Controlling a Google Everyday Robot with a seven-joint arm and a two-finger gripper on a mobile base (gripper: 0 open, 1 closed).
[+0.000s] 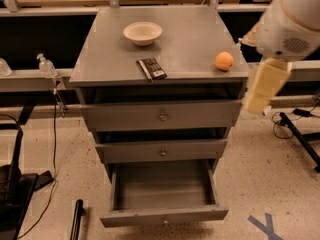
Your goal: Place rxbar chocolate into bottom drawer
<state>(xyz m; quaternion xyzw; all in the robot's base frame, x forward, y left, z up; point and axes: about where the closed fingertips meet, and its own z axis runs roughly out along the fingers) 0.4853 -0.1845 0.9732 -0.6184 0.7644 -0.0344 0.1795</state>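
The rxbar chocolate [152,68] is a small flat black bar lying near the front edge of the grey cabinet top [195,39], left of centre. The bottom drawer [163,188] is pulled open, and its tray shows nothing inside. The two upper drawers are almost closed. My gripper is in view. My white wrist and cream fingers show, blurred, at the right side of the cabinet, level with the top and well to the right of the bar.
A pale bowl [143,33] sits at the back of the cabinet top. An orange fruit [224,61] sits at its front right, close to my arm. A sanitizer bottle [46,66] stands on the left ledge. Black stands and cables are on the floor on both sides.
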